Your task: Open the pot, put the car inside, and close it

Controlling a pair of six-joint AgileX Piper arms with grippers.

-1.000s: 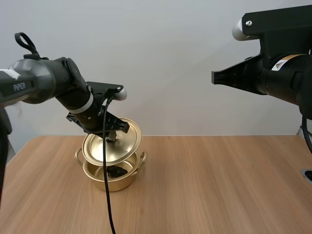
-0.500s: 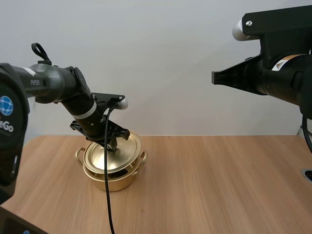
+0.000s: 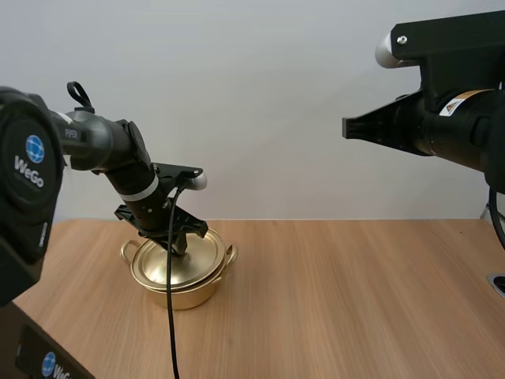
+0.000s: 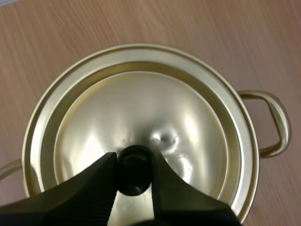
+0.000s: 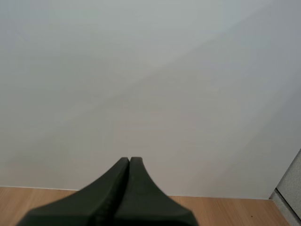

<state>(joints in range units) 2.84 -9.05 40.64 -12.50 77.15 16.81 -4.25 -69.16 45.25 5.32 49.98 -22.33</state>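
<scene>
Step in hand: we judge this to be the closing step, the last of the task, with the lid (image 4: 141, 108) down over the pot (image 3: 185, 290).
Left gripper (image 3: 177, 241): our fingers are clamped on the lid's black knob (image 4: 134, 172), one finger on each side of it.
Right gripper (image 5: 128, 161): the fingers lie together as one dark wedge with nothing between them, held high over the right side of the table (image 3: 355, 300) and well apart from the pot.
Pot: the golden pot stands on the left part of the wooden table, under our left gripper. One loop handle (image 4: 275, 122) juts out beside the lid.
Lid: in the left wrist view it sits centred, with its own rim showing as an even ring around it.
Next move: we think the left fingers need to part just enough to free the knob. The arm should then rise straight up so the lid is not dragged or tipped.
Risk: if we pull away sideways, the light lid could slide off centre.
Hidden: the lid covers the pot's mouth, so we cannot confirm the car is inside.
Hard to make out: we cannot tell whether the lid rests fully on the rim all the way round, because our own arm hides the far edge in the high view.
Cut off: the pot's other handle is only partly visible, beside our finger.
</scene>
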